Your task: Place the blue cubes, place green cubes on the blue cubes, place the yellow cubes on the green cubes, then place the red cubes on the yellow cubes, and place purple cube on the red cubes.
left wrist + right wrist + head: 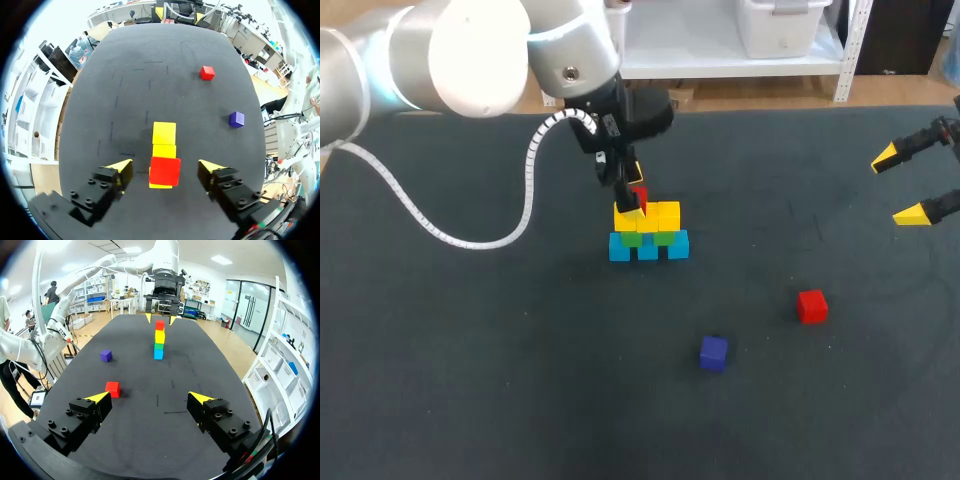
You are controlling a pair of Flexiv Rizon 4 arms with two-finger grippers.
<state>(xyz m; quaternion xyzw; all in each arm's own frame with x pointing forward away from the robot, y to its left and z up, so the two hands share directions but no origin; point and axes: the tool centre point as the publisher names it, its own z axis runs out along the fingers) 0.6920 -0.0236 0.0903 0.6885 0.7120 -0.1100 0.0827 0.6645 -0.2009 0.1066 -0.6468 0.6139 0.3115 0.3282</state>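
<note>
Tower [648,230]: red cube [165,171] on top of yellow cubes [164,134].
My left claw [166,165]: wide apart beside red cube.
My right claw [150,398]: apart, empty.

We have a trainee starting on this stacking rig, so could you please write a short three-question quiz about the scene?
1. True or false: the left gripper is shut on the small red cube atop the stack of coloured cubes.
2. How many red cubes lie loose on the dark table? A: none. B: one. C: two.
3. Fill in: the one cube colour not yet on the stack is ____.
Key: 1 false, its fingers stand open on either side of the cube. 2 B, the loose red cube. 3 purple, the small purple cube lies on the table.
</note>
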